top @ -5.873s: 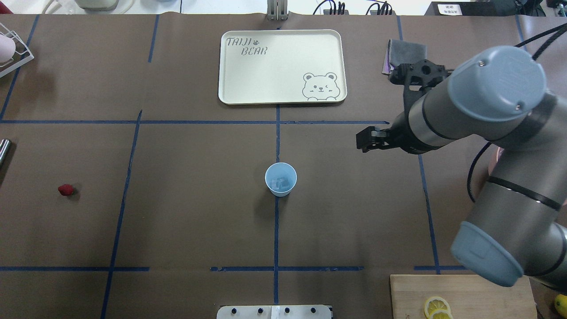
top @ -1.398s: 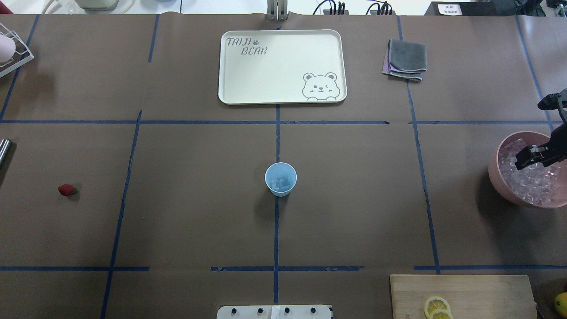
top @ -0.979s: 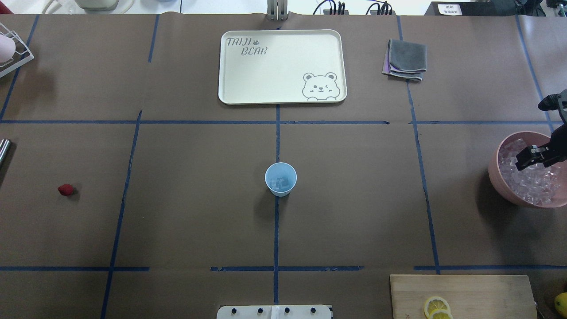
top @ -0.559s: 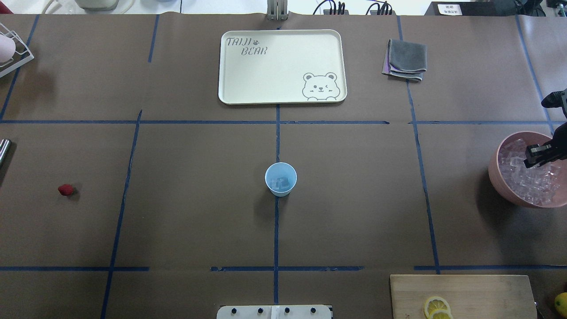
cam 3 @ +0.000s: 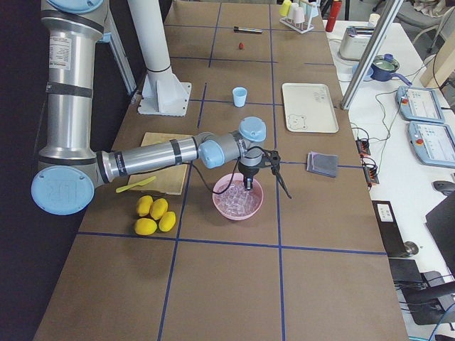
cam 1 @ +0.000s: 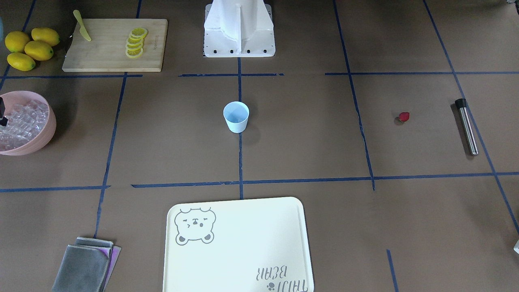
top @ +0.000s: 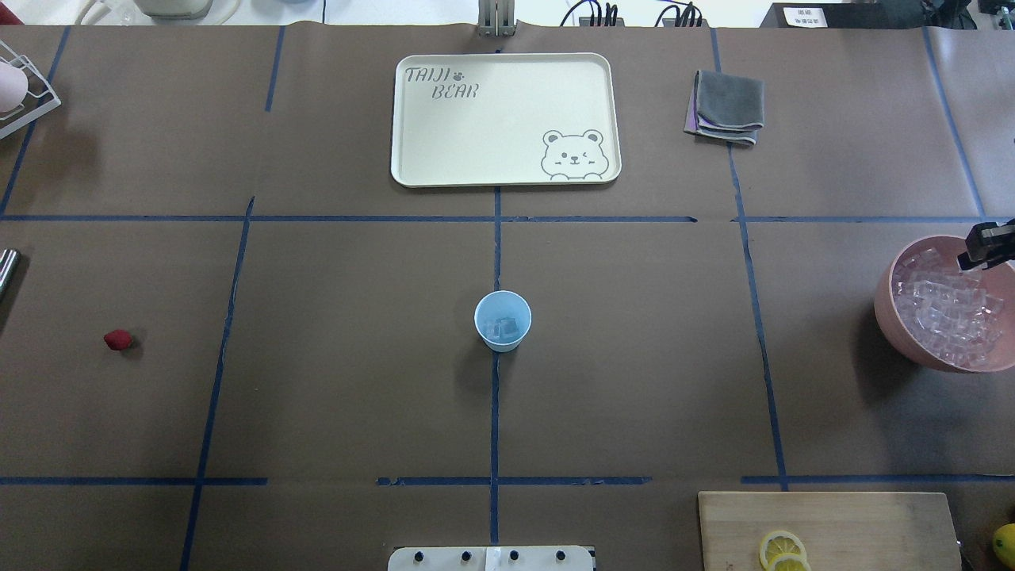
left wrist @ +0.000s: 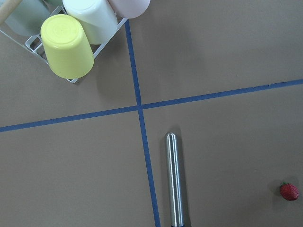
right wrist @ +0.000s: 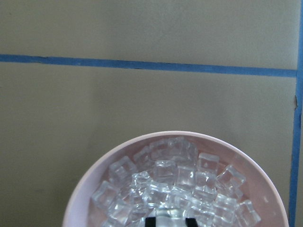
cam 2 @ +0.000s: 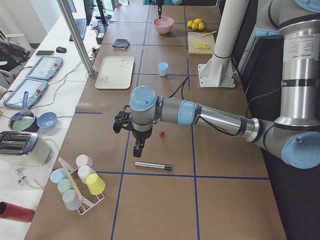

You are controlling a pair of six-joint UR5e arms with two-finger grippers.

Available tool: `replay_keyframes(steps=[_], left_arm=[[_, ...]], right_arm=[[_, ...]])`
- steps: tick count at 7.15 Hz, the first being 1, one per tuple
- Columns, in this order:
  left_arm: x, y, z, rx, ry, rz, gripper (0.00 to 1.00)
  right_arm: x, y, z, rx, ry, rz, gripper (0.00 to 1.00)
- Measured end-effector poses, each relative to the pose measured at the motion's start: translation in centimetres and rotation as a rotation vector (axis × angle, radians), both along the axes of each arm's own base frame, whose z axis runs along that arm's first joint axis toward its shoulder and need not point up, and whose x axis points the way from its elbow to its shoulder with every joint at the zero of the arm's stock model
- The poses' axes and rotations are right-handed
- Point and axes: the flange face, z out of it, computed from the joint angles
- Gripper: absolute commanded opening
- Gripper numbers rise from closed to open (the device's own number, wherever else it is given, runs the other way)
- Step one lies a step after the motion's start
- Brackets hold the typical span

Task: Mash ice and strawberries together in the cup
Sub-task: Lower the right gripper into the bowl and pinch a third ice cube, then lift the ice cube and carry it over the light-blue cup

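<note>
Over the bowl (top: 884, 305), my right gripper (right wrist: 170, 222) pinches an ice cube (right wrist: 167, 216); next, carry it above the cup (top: 503, 320), release.

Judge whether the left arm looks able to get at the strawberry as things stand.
Probably yes. The left gripper hangs close to the strawberry. Only the steel rod lies nearby, off to one side, and nothing covers the berry.
</note>
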Motion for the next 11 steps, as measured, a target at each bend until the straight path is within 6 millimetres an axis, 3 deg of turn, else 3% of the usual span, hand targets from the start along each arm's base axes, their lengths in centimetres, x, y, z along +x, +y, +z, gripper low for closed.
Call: replay_keyframes(steps=[2, 3, 5, 7, 9, 11], left_arm=[[0.1, 0.2, 0.3, -0.008, 0.007, 0.001, 1.0], [0.1, 0.5, 0.7, -0.015, 0.01, 0.002, 1.0], [0.2, 0.7, 1.1, -0.023, 0.012, 0.003, 1.0], [0.2, 0.8, 1.3, -0.027, 0.013, 0.004, 1.0], [0.2, 0.8, 1.5, -0.031, 0.013, 0.004, 1.0], [0.2, 0.8, 1.6, -0.033, 0.013, 0.004, 1.0]], right_arm=[[-1.5, -1.9, -7.3, 0.015, -0.011, -0.006, 0.0], [-4.1, -2.9, -10.7, 0.025, -0.02, -0.019, 0.0], [-11.7, -3.3, -17.6, 0.032, -0.044, -0.02, 0.0], [-20.4, -1.5, -24.0, 0.019, -0.075, -0.011, 0.0], [-28.1, 0.6, -29.3, 0.011, -0.093, 0.004, 0.0], [-34.2, 2.1, -33.2, 0.004, -0.1, 0.015, 0.0]])
